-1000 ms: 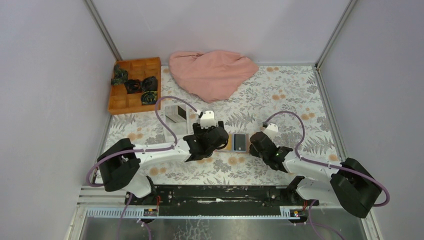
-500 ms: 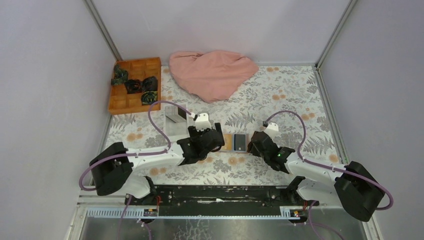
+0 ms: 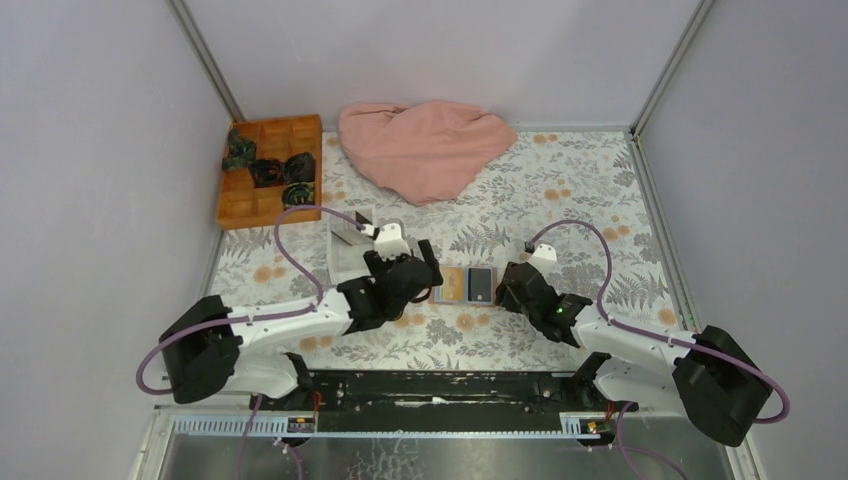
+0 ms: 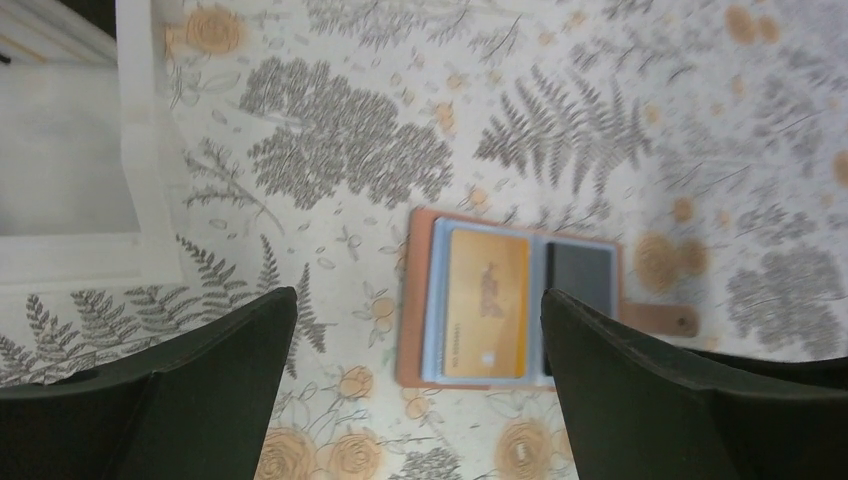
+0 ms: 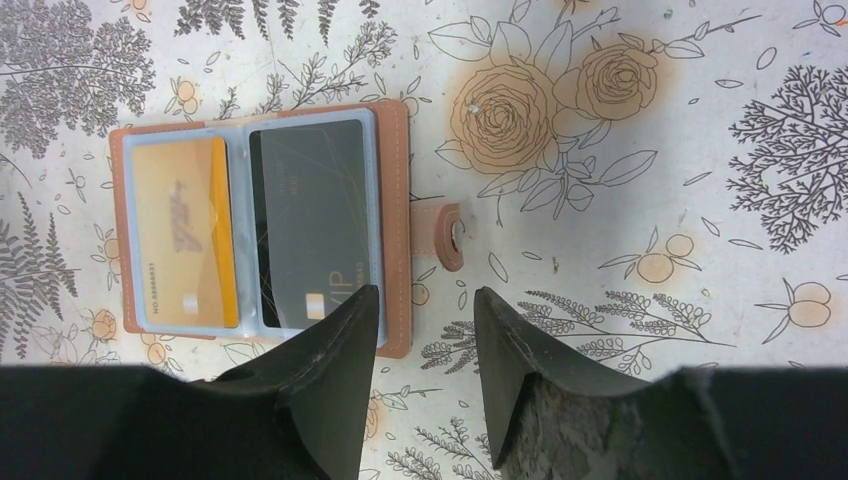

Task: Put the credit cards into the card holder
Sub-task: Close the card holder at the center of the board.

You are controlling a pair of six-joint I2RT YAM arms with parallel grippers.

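Found card holder (image 5: 398, 210) lying open and flat on flowered table cover (image 5: 650, 150): a reddish-brown leathery rectangle with clear sleeves and a snap tab. Counted two stiff cards sleeved inside, one gold card (image 5: 185, 232) and one dark card (image 5: 310, 222). Saw left gripper (image 4: 418, 300) spread wide, empty; right gripper (image 5: 428, 300) parted, empty, at holder's tab edge. Noted left gripper drawn back toward white tray (image 4: 135, 120) versus a second earlier, uncovering holder's left half. Logged one tray, one rumpled pink cloth (image 3: 425, 145).

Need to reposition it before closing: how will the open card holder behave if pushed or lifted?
The card holder lies open and flat, so it likely slides rather than tips. Lifted by one edge, it probably folds along the middle. Its clear sleeves look slippery.
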